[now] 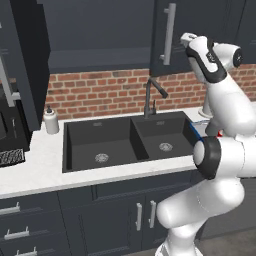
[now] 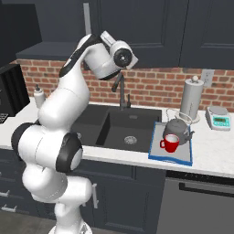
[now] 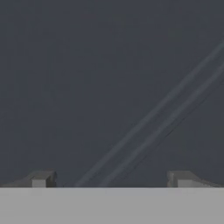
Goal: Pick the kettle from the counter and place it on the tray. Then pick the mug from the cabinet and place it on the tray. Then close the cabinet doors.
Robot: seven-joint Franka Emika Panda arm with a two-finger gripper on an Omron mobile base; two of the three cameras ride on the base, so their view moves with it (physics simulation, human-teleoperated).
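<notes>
Brick backsplash and dark navy cabinets stand behind the white speckled tabletop (image 2: 208,153) w/ a black double sink (image 1: 125,140). On the blue-rimmed grey tray (image 2: 157,157), right of the sink, the squat dark metal kettle (image 2: 178,128) sits w/ the glossy red mug (image 2: 170,143) just in front, so the doors seem the step left. One cabinet door (image 1: 167,35) w/ a long silver bar handle hangs by the raised hand; the hand view shows a flat dark panel very close. The pincer (image 3: 111,179) stands fully apart, holding nothing. Best push flat on the smooth panel, slowly, away from the hinge side, so the tips don't slip.
</notes>
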